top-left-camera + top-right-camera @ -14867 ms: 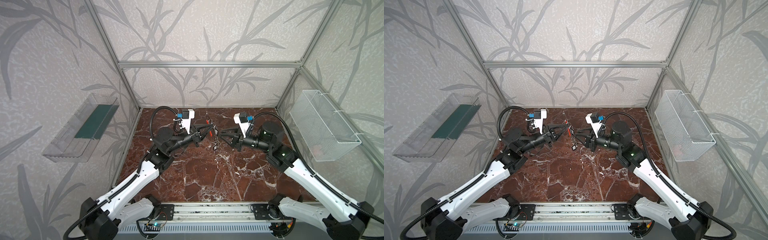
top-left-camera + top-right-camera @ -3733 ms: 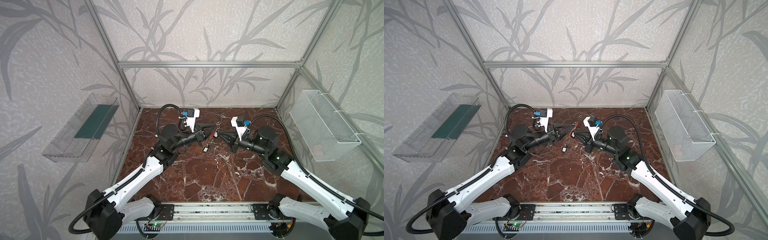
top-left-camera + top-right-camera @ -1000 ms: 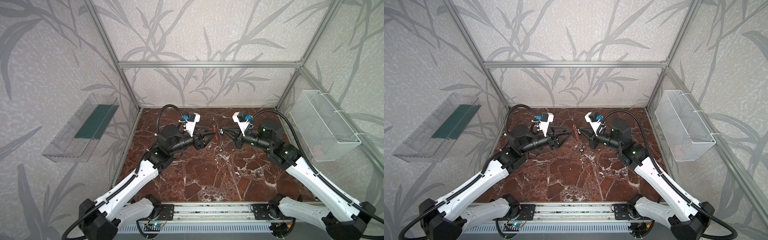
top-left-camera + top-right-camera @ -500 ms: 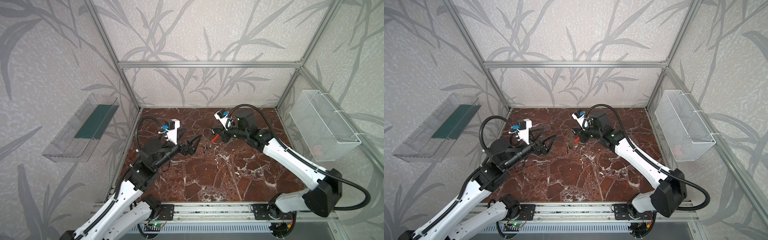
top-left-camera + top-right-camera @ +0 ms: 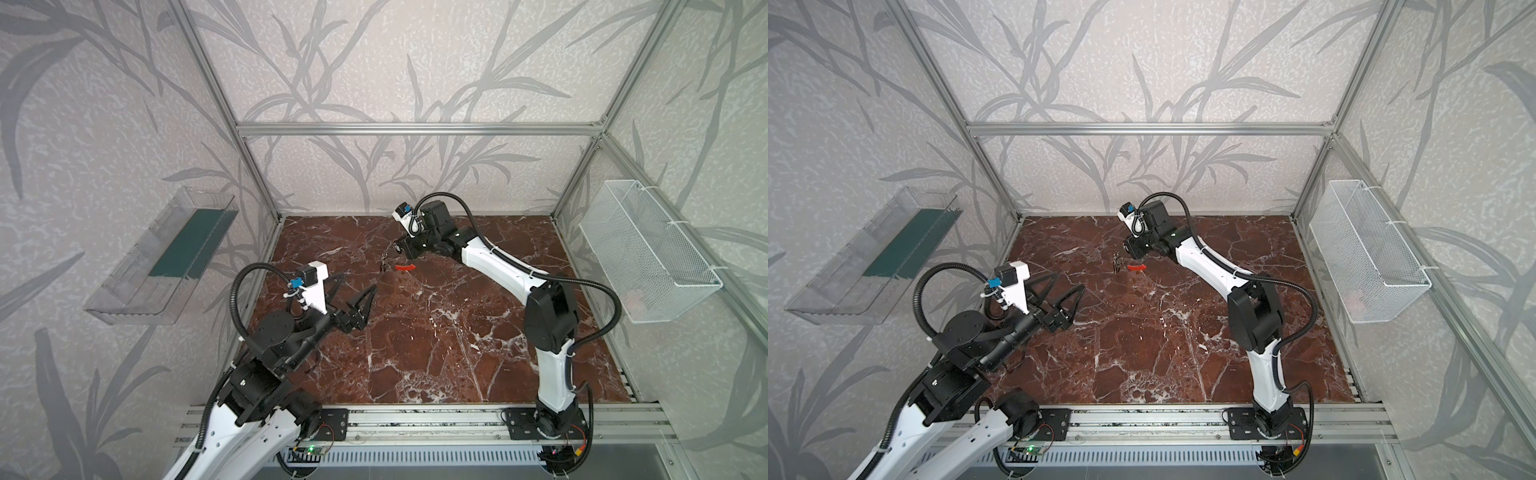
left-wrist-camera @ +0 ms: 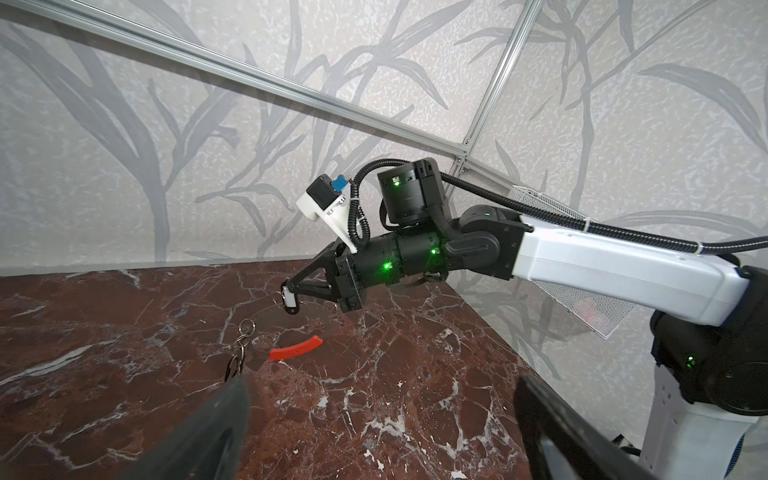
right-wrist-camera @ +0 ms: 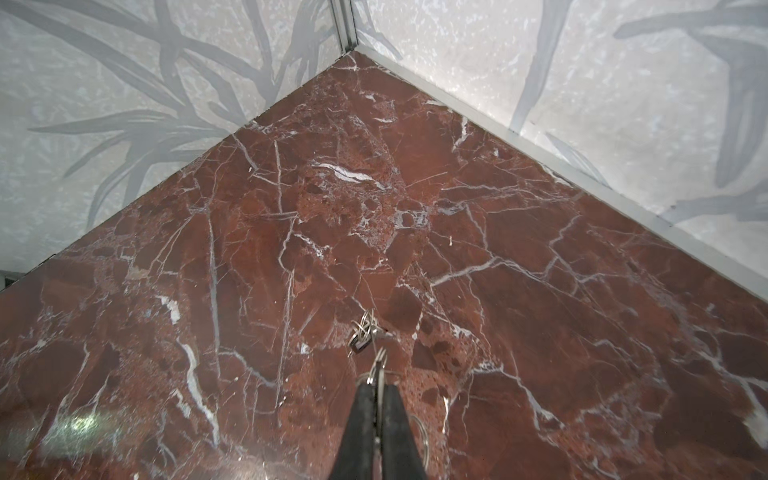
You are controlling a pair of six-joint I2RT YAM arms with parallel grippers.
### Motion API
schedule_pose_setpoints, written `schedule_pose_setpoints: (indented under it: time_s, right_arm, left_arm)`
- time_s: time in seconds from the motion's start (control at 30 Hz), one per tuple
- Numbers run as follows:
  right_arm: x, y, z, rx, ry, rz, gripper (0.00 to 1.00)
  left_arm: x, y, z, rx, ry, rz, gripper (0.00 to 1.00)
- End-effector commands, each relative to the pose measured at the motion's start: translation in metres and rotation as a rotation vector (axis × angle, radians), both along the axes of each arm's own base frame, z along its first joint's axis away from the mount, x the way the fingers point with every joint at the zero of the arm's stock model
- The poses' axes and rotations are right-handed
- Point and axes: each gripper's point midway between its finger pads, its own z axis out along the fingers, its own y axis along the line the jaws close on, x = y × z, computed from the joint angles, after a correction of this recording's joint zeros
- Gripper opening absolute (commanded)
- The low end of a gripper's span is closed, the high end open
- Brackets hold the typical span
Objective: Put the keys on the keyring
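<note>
Left wrist view: right pincer (image 6: 286,289) sits well above the tabletop (image 6: 374,395), jaws closed on the held key (image 6: 289,300); its black, white-labelled tag hangs just below the tips.
Keyring (image 6: 296,348): hanging in the air, just beneath the right pincer; the pale band is faint, the red arc (image 5: 405,267) plain.
Red arc axis: left to right in both top views, hollow side toward the back wall.
Loose keys (image 5: 383,264): a bunch just left of the red arc, long axis running from back wall to front rail; whether threaded on the keyring cannot be told.
Left pincer (image 5: 359,281): jaws spread wide, empty, pointing toward the loose keys, well apart from them.
Right wrist view: closed fingers (image 7: 359,428), the held key's metal loop showing between the tips; loose keys just ahead.
</note>
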Motion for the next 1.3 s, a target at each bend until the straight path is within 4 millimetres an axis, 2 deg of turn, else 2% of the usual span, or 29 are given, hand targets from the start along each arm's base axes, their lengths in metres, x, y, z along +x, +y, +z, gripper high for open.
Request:
schedule_pose_setpoints:
  time_s: [0.0,0.1,0.27,0.47,0.7,0.9,1.1,1.13,1.27]
  right_arm:
    - [0.002,0.012,0.000,0.007,0.017,0.021,0.00]
    - [-0.005,0.020,-0.014,0.008,0.040,0.052,0.00]
    - [-0.027,0.023,-0.036,-0.030,0.057,0.096,0.00]
    - [-0.056,0.014,-0.051,-0.070,0.096,0.114,0.00]
    - [-0.094,0.000,-0.057,-0.103,0.142,0.122,0.00]
    - [-0.124,-0.020,-0.074,-0.176,0.254,0.119,0.00]
    - [-0.156,-0.051,-0.103,-0.305,0.397,0.114,0.00]
    - [-0.162,-0.056,-0.108,-0.323,0.423,0.112,0.00]
    - [-0.181,-0.071,-0.122,-0.369,0.501,0.103,0.00]
  left_arm:
    - [0.002,0.011,-0.015,0.025,0.047,0.055,0.99]
    - [-0.006,0.020,-0.012,0.016,0.032,0.075,0.99]
    - [-0.006,0.022,-0.016,0.019,0.039,0.083,0.99]
    - [-0.004,0.019,-0.017,0.010,0.044,0.077,0.99]
    - [-0.002,0.016,-0.016,0.003,0.040,0.066,0.99]
    - [0.000,0.011,-0.019,0.001,0.050,0.051,0.99]
    - [-0.001,0.006,-0.017,-0.001,0.049,0.025,0.99]
    - [0.003,0.003,-0.022,0.012,0.069,0.023,0.99]
    - [0.006,0.000,-0.024,0.014,0.072,0.019,0.99]
